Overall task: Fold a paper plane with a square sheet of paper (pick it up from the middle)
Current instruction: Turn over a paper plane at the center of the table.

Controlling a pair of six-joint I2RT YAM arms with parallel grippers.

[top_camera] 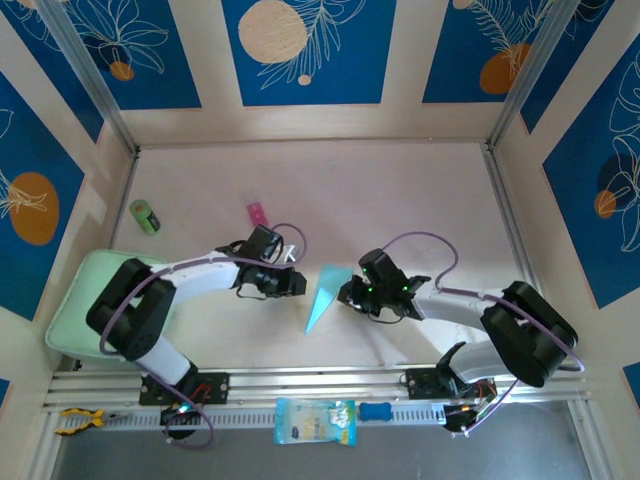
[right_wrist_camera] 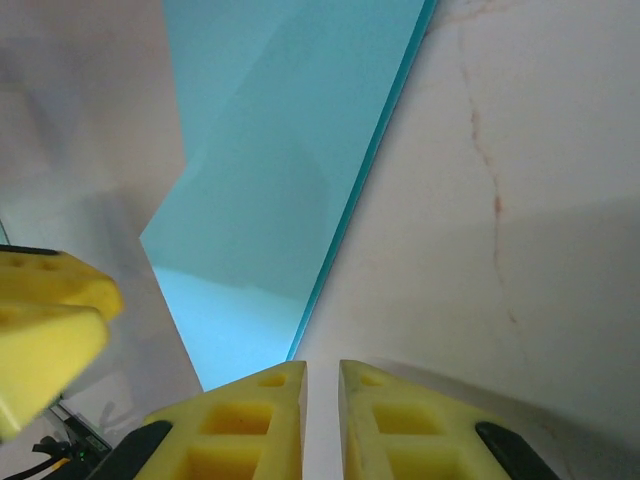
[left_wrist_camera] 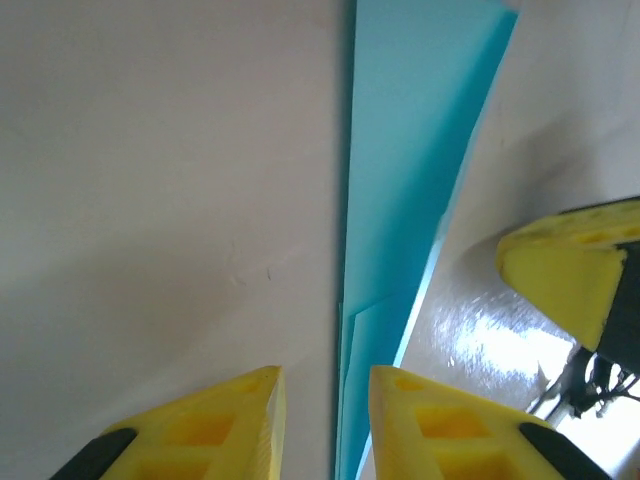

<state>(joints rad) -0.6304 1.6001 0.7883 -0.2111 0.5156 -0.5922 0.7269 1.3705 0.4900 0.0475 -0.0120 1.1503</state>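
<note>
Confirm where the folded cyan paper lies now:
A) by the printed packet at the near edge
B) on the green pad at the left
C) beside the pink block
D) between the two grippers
D: in the top view the paper plane lies on the table between the left gripper and the right gripper.

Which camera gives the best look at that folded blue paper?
The top external view: the folded blue paper appears whole there, a narrow pointed triangle. The left wrist view catches a long strip of it, the right wrist view a creased stretch, both cropped.
</note>
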